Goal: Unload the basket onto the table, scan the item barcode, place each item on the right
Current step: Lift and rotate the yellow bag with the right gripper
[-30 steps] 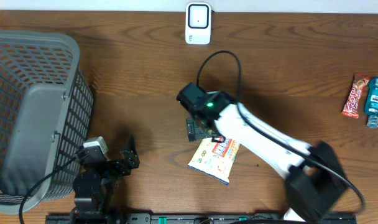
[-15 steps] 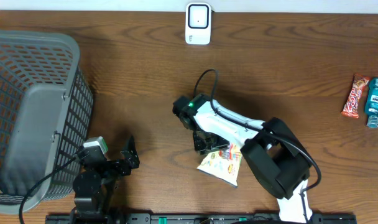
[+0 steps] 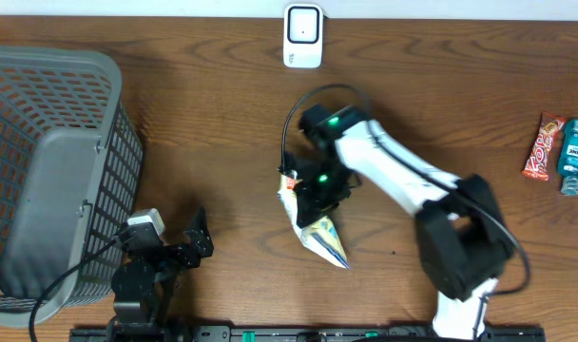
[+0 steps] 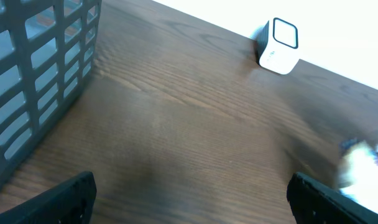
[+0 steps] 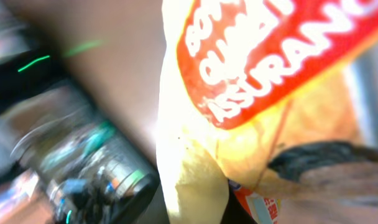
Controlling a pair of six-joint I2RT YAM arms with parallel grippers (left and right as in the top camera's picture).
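At the middle of the table, we saw the right gripper clamped on the middle of the snack packet's side, its jaws pinched tight on the wrapper. The packet hung slanted from the gripper, its lower corner pointing towards the front edge. Whether that corner touched the wood, we could not tell. In the right wrist view the packet filled most of the frame, yellow with a red banner of white lettering, and the dark fingertips pinched it at the bottom centre. The white scanner stood at the far edge, well apart from the packet. At the near left, the left gripper sat just beside the grey basket, its jaws spread wide with bare wood showing between them. At the far right lay a candy bar and a blue bottle, side by side.
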